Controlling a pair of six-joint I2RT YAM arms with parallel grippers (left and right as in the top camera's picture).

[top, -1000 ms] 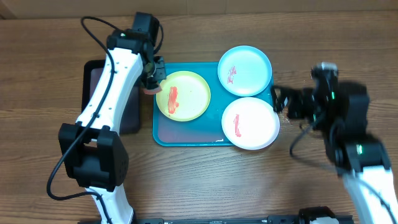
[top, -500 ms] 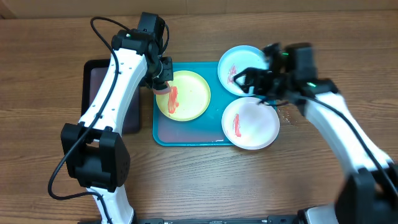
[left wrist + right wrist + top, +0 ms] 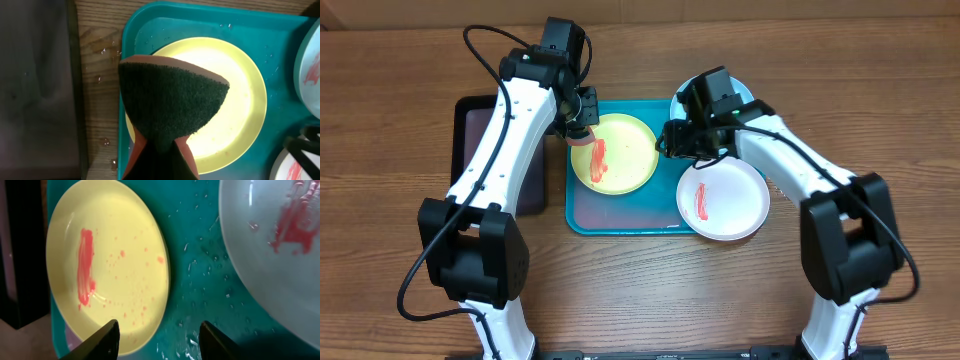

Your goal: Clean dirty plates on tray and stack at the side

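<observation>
While a wooden table (image 3: 410, 60) bears the tray (image 3: 620, 212), left gripper (image 3: 579, 120) pinches sponge (image 3: 170, 100) — right gripper (image 3: 159, 329) gapes.

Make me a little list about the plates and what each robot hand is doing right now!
plates: yellow-green plate, light blue plate, white plate
where: all on the tray
dirt: a red smear on each plate
left gripper: shut on the sponge, at the yellow-green plate's left edge
right gripper: open, holding nothing, low beside the yellow-green plate's right edge
stacked at the side: none yet
also there: black tray, left of the tray
</observation>
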